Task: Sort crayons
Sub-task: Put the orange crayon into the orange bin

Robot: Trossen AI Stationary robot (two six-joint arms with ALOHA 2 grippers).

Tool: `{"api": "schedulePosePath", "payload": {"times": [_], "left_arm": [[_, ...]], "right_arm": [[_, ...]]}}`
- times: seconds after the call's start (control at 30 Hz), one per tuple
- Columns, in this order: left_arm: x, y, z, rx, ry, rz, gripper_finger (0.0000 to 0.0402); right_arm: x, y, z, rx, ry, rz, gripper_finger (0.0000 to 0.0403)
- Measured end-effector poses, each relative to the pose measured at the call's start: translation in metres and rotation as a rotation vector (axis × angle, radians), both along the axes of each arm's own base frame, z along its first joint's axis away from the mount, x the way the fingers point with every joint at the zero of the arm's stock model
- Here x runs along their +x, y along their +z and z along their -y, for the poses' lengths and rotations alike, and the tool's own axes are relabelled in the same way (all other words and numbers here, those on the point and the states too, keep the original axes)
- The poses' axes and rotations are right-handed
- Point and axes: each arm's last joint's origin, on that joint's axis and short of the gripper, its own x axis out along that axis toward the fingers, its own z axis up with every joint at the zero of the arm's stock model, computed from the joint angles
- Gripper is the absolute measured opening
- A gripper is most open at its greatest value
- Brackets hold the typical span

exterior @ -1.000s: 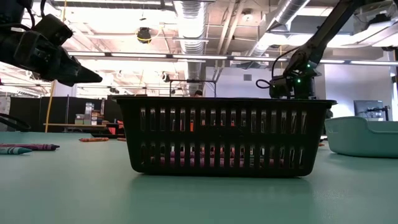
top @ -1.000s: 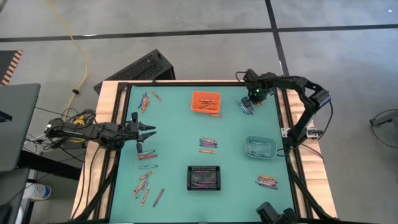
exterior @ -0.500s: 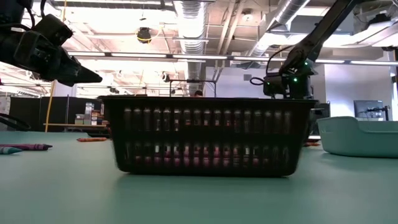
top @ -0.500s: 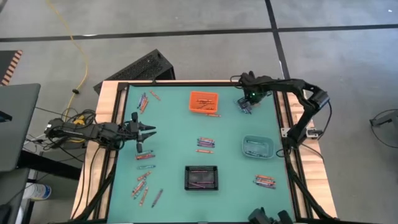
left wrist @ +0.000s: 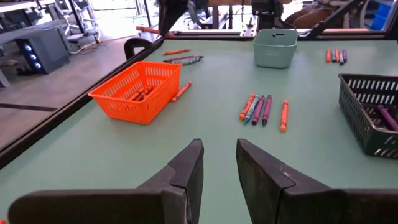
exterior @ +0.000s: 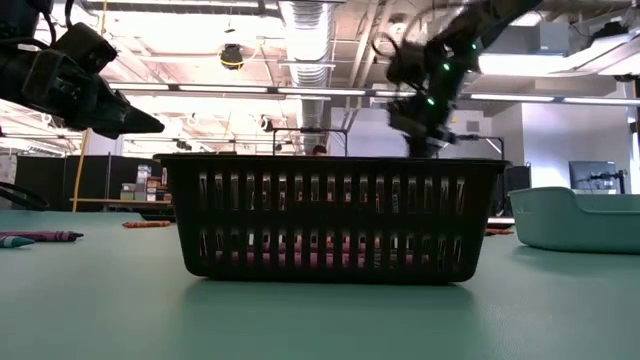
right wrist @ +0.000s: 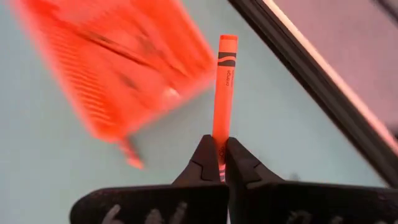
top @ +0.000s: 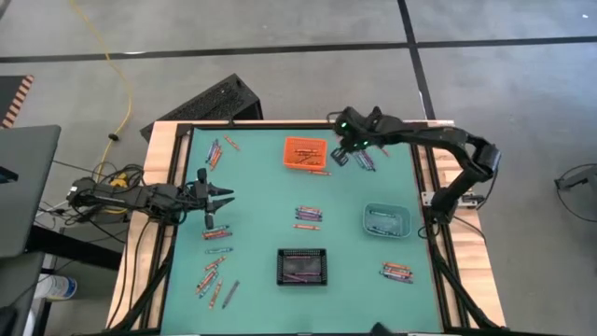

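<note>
My right gripper (top: pixel 341 155) hangs above the table just right of the orange bin (top: pixel 306 151), shut on an orange crayon (right wrist: pixel 224 81). Loose crayons lie in small groups: far right (top: pixel 367 161), centre (top: pixel 311 214), near right (top: pixel 399 272), far left (top: pixel 215 151) and near left (top: pixel 215 280). My left gripper (top: pixel 227 196) waits over the table's left side, its fingers (left wrist: pixel 188 169) a little apart with nothing between them. My right gripper pinches the orange crayon by its near end (right wrist: pixel 219 144) between the tips of its two fingers. The crayon runs across the fingers and sticks out to one side of them. It is lifted clear of the table, beside the orange bin (right wrist: pixel 118 68).
A black slatted bin (top: pixel 303 266) stands near the front centre and a teal bin (top: pixel 386 219) at the right. Some crayons lie inside the orange bin, and one lies on the table just by its near edge (top: pixel 322 173). A dark frame (top: pixel 183 168) borders the green mat.
My right gripper has risen from the crayon group at the far right and swung toward the table's left, up to the orange bin, turning as it went. My left gripper has kept still.
</note>
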Motion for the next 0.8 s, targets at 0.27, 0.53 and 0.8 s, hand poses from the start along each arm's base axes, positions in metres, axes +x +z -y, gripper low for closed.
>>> {"api": "schedulePosePath", "payload": {"times": [0.27,0.53,0.8], "left_arm": [[0.0,0.0,0.0,0.0,0.0,0.0,0.0086],[0.0,0.0,0.0,0.0,0.0,0.0,0.0086],[0.0,0.0,0.0,-0.001,-0.004,0.0,0.0086]], "right_arm": [[0.06,-0.006,-0.029,-0.122,0.263,0.022,0.0001],[0.097,-0.024,-0.01,-0.146,0.283,-0.091,0.0018],[0.116,-0.02,-0.003,-0.102,0.321,-0.202,0.0062]]}}
